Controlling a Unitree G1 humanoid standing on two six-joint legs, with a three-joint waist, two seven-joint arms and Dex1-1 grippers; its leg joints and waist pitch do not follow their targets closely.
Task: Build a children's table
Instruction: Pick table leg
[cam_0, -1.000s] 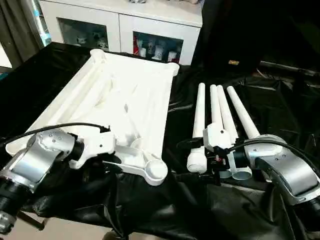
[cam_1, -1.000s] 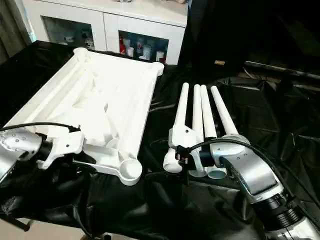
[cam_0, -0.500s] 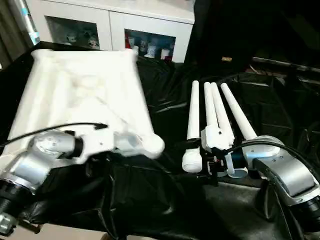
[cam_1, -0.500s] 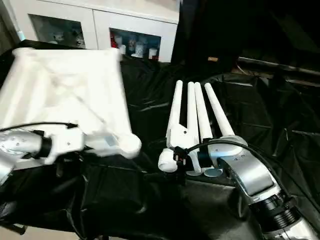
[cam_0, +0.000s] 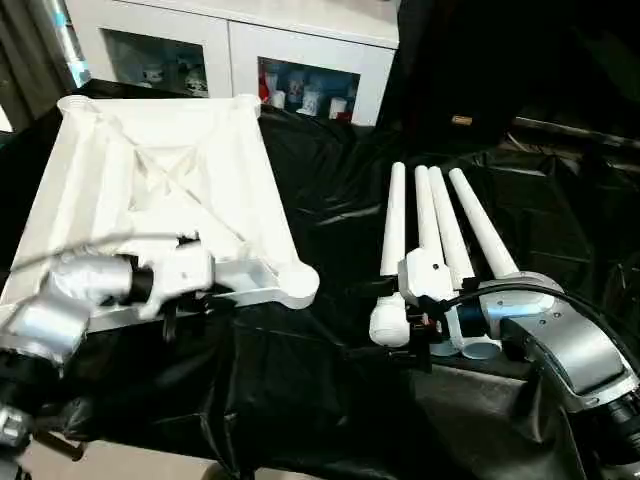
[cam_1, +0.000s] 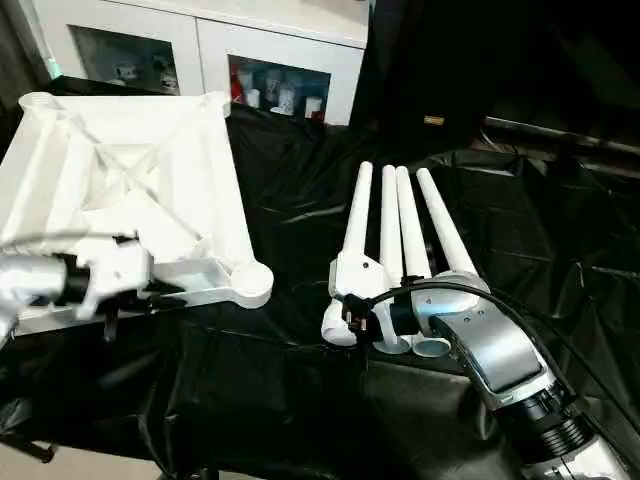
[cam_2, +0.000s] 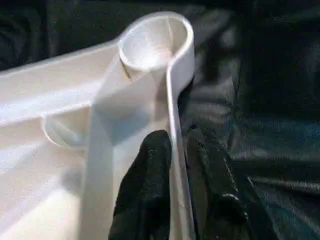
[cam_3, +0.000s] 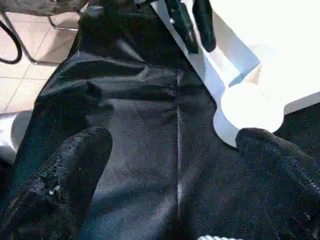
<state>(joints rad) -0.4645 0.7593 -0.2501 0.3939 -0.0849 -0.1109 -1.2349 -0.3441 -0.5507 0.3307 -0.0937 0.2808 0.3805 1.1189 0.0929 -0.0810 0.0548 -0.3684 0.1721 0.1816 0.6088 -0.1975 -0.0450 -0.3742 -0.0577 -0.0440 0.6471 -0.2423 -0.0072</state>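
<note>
The white table top (cam_0: 170, 170) lies underside up on the black cloth, ribs showing. Its near corner socket (cam_0: 298, 283) points toward the legs. My left gripper (cam_2: 177, 136) is shut on the top's rim just behind that socket (cam_2: 155, 42), one finger on each side of the wall. Several white tube legs (cam_0: 440, 225) lie side by side at the right. My right gripper (cam_3: 175, 140) is open at their near ends, low over the cloth, holding nothing. The right wrist view takes in the socket (cam_3: 250, 112) and my left fingers (cam_3: 192, 22).
A white cabinet with glass doors (cam_0: 300, 40) stands behind the table. Wrinkled black cloth (cam_0: 300, 400) covers the work surface, with a bare strip between top and legs. Tiled floor (cam_3: 30, 55) lies beyond the cloth's near edge.
The table top has swung to the left with my left gripper shut on its rim; the near socket now sits farther from me. My right gripper has stayed by the legs.
</note>
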